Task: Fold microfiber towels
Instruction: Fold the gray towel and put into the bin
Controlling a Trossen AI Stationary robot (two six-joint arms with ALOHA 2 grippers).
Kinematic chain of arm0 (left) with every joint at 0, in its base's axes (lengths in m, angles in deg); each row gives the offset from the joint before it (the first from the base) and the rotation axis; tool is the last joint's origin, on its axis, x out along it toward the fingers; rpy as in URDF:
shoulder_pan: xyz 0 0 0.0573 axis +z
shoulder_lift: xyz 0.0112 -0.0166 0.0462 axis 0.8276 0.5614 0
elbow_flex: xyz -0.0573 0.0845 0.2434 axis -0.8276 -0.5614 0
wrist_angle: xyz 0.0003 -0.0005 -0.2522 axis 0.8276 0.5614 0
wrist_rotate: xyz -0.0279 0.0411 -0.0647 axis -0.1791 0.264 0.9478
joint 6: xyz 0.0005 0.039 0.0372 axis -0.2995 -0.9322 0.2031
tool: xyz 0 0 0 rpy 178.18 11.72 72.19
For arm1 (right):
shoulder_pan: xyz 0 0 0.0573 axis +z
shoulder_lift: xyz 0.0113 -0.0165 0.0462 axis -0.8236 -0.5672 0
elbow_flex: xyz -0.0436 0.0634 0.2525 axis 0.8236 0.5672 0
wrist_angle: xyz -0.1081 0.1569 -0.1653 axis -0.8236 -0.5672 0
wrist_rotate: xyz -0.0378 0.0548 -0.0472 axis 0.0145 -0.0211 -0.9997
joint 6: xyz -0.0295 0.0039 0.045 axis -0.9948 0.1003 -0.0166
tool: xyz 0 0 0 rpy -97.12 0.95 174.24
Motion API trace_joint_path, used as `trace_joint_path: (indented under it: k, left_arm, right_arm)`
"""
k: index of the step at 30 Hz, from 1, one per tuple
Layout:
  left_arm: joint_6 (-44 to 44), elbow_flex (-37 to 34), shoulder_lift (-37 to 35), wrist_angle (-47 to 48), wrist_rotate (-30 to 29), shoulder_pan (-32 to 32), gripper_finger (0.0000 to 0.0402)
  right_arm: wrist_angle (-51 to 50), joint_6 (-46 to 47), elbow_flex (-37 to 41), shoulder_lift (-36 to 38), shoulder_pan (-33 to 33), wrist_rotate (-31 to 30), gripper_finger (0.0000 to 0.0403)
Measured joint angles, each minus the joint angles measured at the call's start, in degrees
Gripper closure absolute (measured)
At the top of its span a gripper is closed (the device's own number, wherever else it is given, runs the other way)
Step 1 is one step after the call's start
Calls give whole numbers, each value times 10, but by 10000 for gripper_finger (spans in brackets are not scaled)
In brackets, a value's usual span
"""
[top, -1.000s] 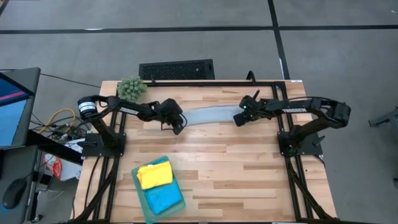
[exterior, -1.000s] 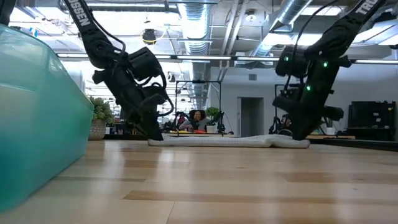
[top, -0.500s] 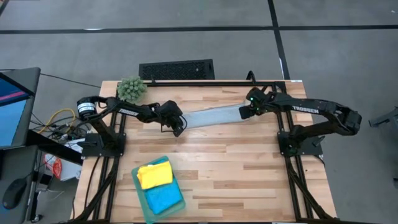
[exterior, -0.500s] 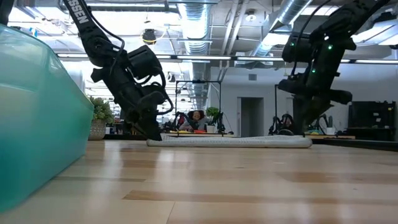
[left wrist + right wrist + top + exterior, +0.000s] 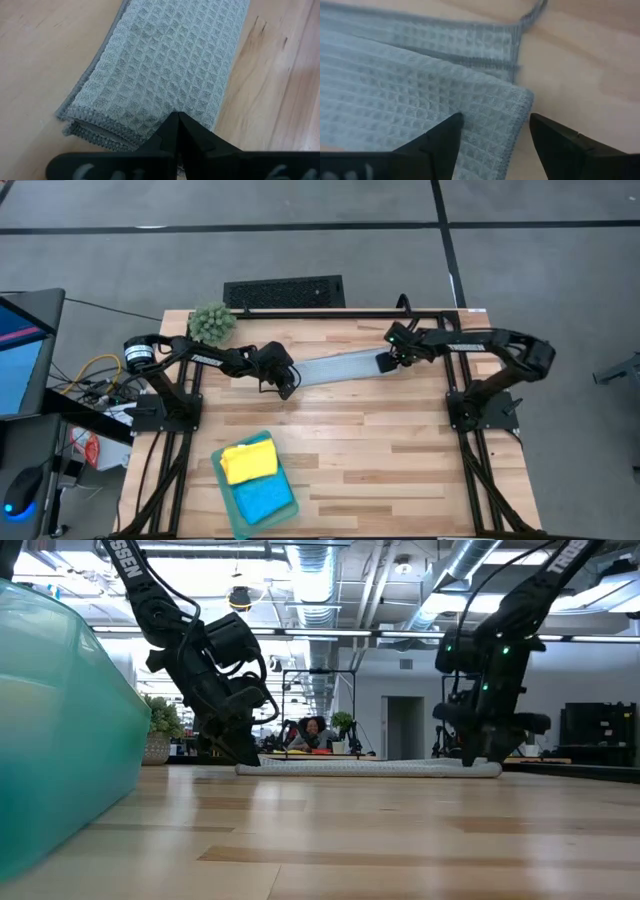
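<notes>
A light grey waffle-weave towel (image 5: 335,367), folded into a long narrow strip, lies flat on the wooden table between my two grippers. My left gripper (image 5: 287,385) is shut at the strip's left end, low at the table (image 5: 243,755). My right gripper (image 5: 384,363) stands open just above the strip's right end. In the right wrist view its two fingers straddle the end's corner (image 5: 520,100) without plainly touching it. There the lower layer's edge (image 5: 470,45) shows past the upper one. My left gripper has its shut fingertips (image 5: 177,120) on the towel's left end (image 5: 150,117), close to the end's edge and nearer one corner. The fingers slant down from the table's left, along the strip. Whether they have one layer or several is hidden by the fingers. The end lies on the table.
A teal bin (image 5: 262,485) at the near left holds a folded yellow towel (image 5: 248,461) and a blue one (image 5: 263,497); it fills the low view's left (image 5: 60,720). A fuzzy green plant ball (image 5: 211,322) sits at the far left corner. Bare wood lies near and right.
My right gripper has swung toward the table's far right corner and then come back a little to the left. The towel's right end went with it toward the far edge, so the curved strip now lies straight. The left end has stayed under my left gripper.
</notes>
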Motion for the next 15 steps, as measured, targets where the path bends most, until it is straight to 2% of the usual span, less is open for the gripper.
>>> trace_joint_path:
  k: [4, 8, 15]
  left_arm:
    - [0, 0, 0, 0, 0, 0, 401]
    - [0, 0, 0, 0, 0, 0, 401]
    - [5, 0, 0, 0, 0, 0, 401]
  right_arm:
    - [-6, 7, -13, -43, 1, 11, 161]
    - [-22, 14, -31, -74, 12, 12, 201]
    - [-38, -1, -60, -70, 15, 28, 335]
